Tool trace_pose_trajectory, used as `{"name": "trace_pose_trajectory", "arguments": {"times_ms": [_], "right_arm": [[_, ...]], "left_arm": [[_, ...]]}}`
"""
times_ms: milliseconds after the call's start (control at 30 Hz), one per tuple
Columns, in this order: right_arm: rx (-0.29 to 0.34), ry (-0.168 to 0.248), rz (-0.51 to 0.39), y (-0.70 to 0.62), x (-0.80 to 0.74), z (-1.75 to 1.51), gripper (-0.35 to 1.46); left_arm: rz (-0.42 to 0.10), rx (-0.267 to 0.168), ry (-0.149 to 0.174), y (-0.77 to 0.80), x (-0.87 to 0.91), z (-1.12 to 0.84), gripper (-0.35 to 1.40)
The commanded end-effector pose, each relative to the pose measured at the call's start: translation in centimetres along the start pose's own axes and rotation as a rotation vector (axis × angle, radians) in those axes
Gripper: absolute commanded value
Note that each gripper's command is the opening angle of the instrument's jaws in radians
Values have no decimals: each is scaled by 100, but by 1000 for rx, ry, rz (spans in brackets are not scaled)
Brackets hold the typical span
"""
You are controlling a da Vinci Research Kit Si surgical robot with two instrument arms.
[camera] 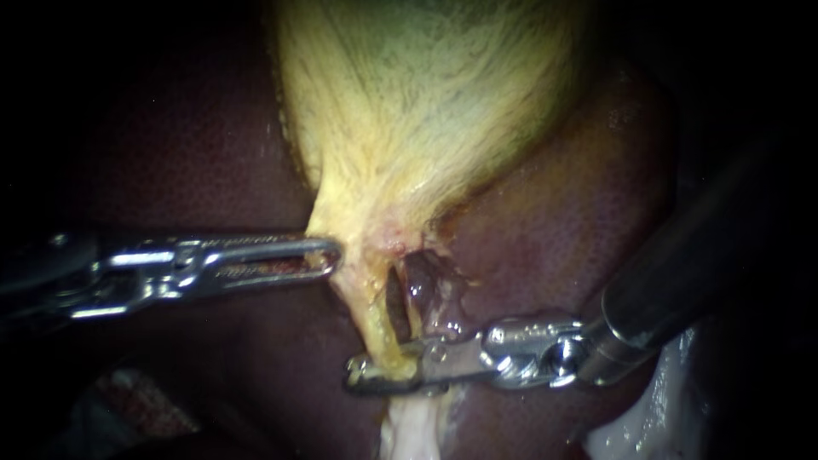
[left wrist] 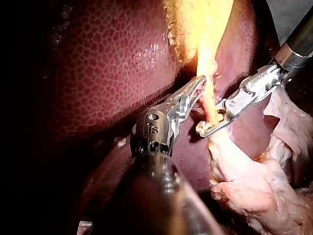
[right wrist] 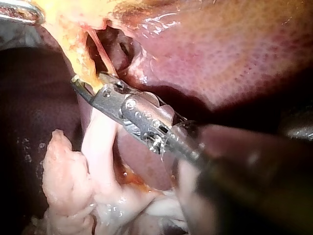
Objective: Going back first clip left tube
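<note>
- Dark red-brown, glistening liver [camera: 588, 204] bears everything.
- Yellow-green, streaked gallbladder [camera: 426, 94] lies on it, tapering to a narrow end.
- Pale pinkish, lumpy tissue [left wrist: 249, 191] rests beyond that end.

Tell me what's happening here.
The left instrument grips the gallbladder at its narrow lower end, holding it over the liver. The right instrument comes in from the other side and lies across the yellow tube just below that grip. No clip can be made out on the tube from these views.
</note>
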Motion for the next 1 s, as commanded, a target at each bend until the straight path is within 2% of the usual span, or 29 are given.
{"name": "trace_pose_trajectory", "arguments": {"times_ms": [33,367,433,533,633,800,900,1000], "right_arm": [[-1,0,-1,0,0,0,-35],[15,-4,-1,0,1,1,-35],[35,0,-5,1,2,2,-3],[28,13,-17,1,2,3,32],[13,30,-85,3,4,5,49],[-60,50,-250,6,7,1,59],[-119,53,-319,8,10,-5,60],[-129,51,-352,10,13,-17,60]], "left_arm": [[0,0,0,0,0,0,-35],[0,-1,0,0,0,0,-35],[0,-1,0,0,0,0,-35],[0,0,0,0,0,-1,-35],[0,0,0,0,0,-1,-35],[0,0,0,0,1,-3,-35],[0,0,0,0,1,-4,-35],[0,0,0,0,1,-4,-35]]}}
